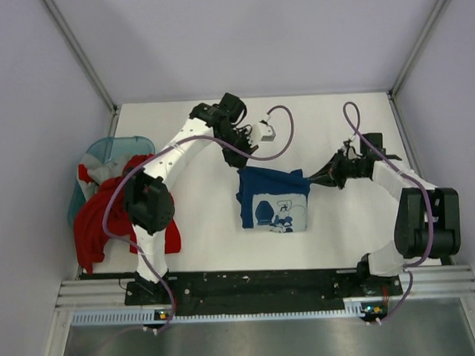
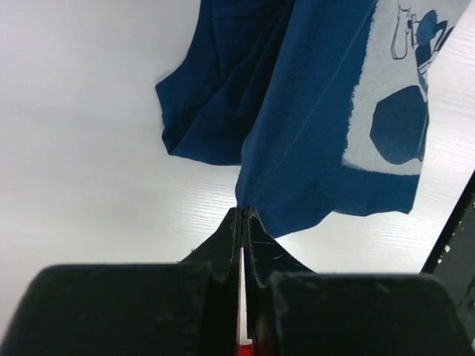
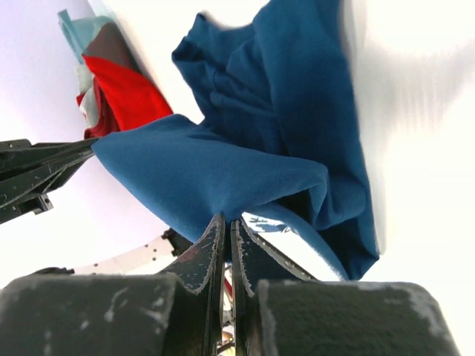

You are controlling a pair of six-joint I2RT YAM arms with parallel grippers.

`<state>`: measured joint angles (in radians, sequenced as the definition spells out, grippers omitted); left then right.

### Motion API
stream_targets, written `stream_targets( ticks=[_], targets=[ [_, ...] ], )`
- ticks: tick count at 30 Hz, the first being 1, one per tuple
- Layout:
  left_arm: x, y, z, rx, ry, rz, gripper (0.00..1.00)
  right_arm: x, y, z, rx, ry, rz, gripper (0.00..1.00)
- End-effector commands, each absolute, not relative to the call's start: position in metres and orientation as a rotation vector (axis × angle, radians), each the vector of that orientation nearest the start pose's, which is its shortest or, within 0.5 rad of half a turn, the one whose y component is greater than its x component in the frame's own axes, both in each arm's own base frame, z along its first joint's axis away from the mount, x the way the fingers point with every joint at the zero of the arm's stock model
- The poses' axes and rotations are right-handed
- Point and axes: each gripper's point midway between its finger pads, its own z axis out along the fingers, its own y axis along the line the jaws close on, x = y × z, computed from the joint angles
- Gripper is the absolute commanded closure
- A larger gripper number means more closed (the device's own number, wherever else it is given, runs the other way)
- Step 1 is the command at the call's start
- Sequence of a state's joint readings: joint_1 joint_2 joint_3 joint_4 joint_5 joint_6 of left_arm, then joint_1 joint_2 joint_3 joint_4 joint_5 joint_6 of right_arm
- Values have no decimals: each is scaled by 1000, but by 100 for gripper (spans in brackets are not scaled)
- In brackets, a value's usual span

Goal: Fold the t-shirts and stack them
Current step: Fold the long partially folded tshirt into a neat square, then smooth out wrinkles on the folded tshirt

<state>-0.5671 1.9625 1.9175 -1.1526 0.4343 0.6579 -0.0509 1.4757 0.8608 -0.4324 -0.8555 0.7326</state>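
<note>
Closest to the lens in the left wrist view, the left gripper [image 2: 243, 212] has its jaws pressed together on the hem of the navy t-shirt [image 2: 312, 133], the cloth rising straight off the tips. The right gripper [image 3: 226, 221] is likewise clamped on a fold of the same shirt, which drapes over its tips.

From overhead, the navy shirt lies at the middle of the table [image 1: 357, 236]. My left jaws hold its 11 o'clock corner and my right jaws its 3 o'clock edge. I read this as a two-point hold so that the far half, which is held up and stretched fairly smooth, can be laid evenly instead of dragged. The near half lies flat with the white graphic [image 1: 279, 211] face up.

That print shows a blue figure on a white panel. I can make out no lettering on it, and no brand or label on anything else.

At 9 o'clock the red t-shirt [image 1: 95, 222] spills in a heap from the teal basket [image 1: 119, 143], partly under my left arm. Some pale grey cloth [image 1: 91, 161] shows in the basket at 10 o'clock, possibly the third shirt. I judge neither is folded yet, so the stack has not begun.
</note>
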Motion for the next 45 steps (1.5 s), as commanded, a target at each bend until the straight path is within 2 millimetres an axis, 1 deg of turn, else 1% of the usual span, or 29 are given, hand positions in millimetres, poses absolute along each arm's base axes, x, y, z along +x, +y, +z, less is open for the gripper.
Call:
stream_targets(
  ticks=[1, 4, 6, 9, 12, 17, 20, 22, 23, 24, 25, 27, 28, 29, 31, 32, 33, 34, 35, 36, 37, 38, 39, 40, 41, 42, 43, 44, 45],
  targets=[
    [362, -262, 163, 1580, 2167, -501, 100, 339, 124, 129, 679, 2437, 1288, 100],
    [375, -260, 151, 1555, 2206, -466, 100, 356, 123, 126, 712, 2409, 1287, 100],
    [384, -258, 138, 1542, 2234, -430, 100, 364, 121, 121, 727, 2406, 1279, 100],
    [399, -256, 124, 1519, 2262, -363, 100, 372, 120, 109, 757, 2422, 1260, 100],
    [411, -257, 115, 1492, 2281, -319, 100, 379, 120, 99, 780, 2433, 1245, 100],
    [434, -255, 104, 1424, 2290, -215, 100, 395, 129, 93, 769, 2426, 1268, 100],
    [442, -254, 96, 1402, 2296, -178, 100, 405, 130, 87, 777, 2432, 1253, 98],
    [444, -253, 91, 1403, 2305, -166, 100, 409, 130, 82, 798, 2434, 1245, 93],
    [445, -252, 90, 1401, 2305, -158, 100, 411, 130, 78, 805, 2441, 1239, 86],
    [446, -252, 87, 1395, 2311, -149, 97, 412, 129, 76, 809, 2443, 1233, 80],
    [450, -250, 86, 1384, 2314, -126, 91, 414, 129, 73, 810, 2448, 1231, 76],
    [465, -246, 85, 1321, 2307, -39, 81, 422, 127, 75, 779, 2444, 1222, 64],
    [477, -237, 90, 1274, 2303, 63, 78, 427, 124, 78, 766, 2440, 1205, 61],
    [487, -237, 96, 1234, 2285, 99, 76, 434, 121, 84, 734, 2436, 1173, 60],
    [508, -226, 118, 1125, 2255, 234, 73, 442, 108, 96, 666, 2448, 1022, 59],
    [515, -225, 133, 1072, 2232, 261, 72, 445, 100, 107, 623, 2439, 937, 59],
    [518, -223, 145, 1028, 2213, 281, 71, 443, 95, 112, 576, 2442, 851, 60],
    [519, -223, 162, 978, 2188, 272, 71, 440, 93, 120, 518, 2432, 788, 63],
    [515, -225, 175, 944, 2178, 233, 71, 433, 102, 125, 445, 2434, 757, 66],
    [503, -233, 188, 940, 2164, 150, 74, 424, 111, 127, 372, 2441, 755, 69],
    [484, -242, 197, 966, 2159, 40, 79, 414, 121, 128, 308, 2450, 774, 75],
    [460, -260, 202, 1044, 2132, -123, 81, 406, 134, 132, 242, 2446, 819, 83],
    [435, -271, 205, 1091, 2113, -246, 83, 396, 148, 131, 197, 2450, 876, 88],
    [408, -287, 204, 1147, 2086, -368, 84, 385, 164, 129, 156, 2451, 954, 92],
    [380, -296, 200, 1207, 2070, -454, 85, 378, 174, 125, 146, 2453, 1005, 95],
    [354, -304, 198, 1275, 2044, -508, 86, 376, 182, 124, 138, 2436, 1042, 97],
    [335, -311, 187, 1332, 2049, -536, 86, 378, 188, 124, 136, 2415, 1068, 98],
    [319, -312, 174, 1376, 2066, -551, 86, 377, 191, 119, 145, 2419, 1075, 100],
    [307, -314, 163, 1414, 2080, -559, 86, 378, 192, 113, 154, 2428, 1076, 100]
  ],
)
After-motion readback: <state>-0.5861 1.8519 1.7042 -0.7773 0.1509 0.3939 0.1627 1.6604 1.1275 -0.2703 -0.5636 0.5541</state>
